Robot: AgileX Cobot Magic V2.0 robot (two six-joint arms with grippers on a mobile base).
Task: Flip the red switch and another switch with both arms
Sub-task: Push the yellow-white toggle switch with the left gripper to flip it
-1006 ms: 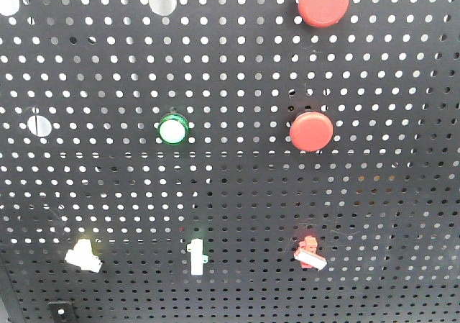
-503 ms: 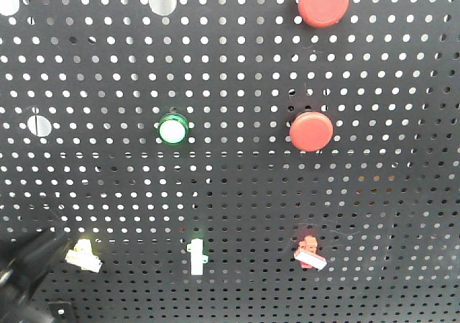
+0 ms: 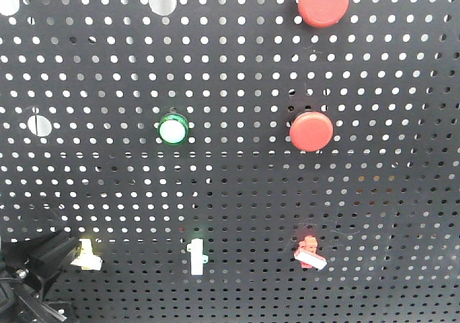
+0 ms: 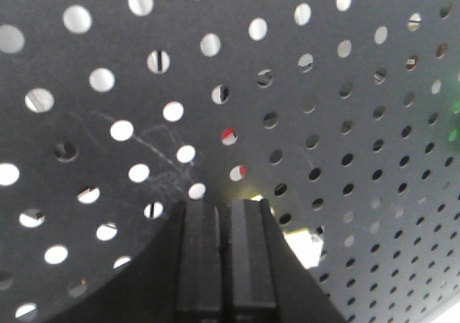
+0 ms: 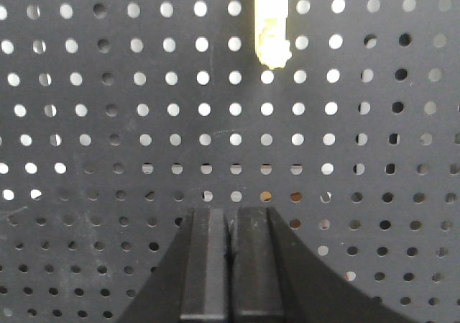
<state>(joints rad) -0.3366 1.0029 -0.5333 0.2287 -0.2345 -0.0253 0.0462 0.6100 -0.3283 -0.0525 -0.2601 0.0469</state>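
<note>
- A black perforated metal panel [image 3: 237, 193] fills the front view.
- The red switch [image 3: 310, 252], a small red toggle lever with a white tip, sits at the lower right of the front view. The tip slants down to the right, and nothing touches it.
- The pale yellow-cream switch [image 3: 85, 255], a small toggle lever, sits at the lower left of the front view, level with the red switch.
- The left gripper [image 3: 61, 252], black, reaches in from the lower left corner. Its tip is right at the left side of the pale yellow-cream switch; whether they touch cannot be told.
- In the left wrist view the left gripper [image 4: 224, 211] has its fingers [image 4: 200, 251] pressed together with nothing between them. The pale yellow-cream switch [image 4: 305, 247] shows just to their right.
- In the right wrist view the right gripper [image 5: 231, 219] also has its fingers [image 5: 208, 265] together and empty, facing the panel. A pale yellowish bar [image 5: 271, 21] hangs at the top edge, well apart from them; which switch it is cannot be told.
- A white upright toggle [image 3: 195, 255] stands between the two levers in the front view.
- Higher up are a green-ringed round white lamp [image 3: 173, 129] and two round red push buttons [image 3: 311, 131].
</note>
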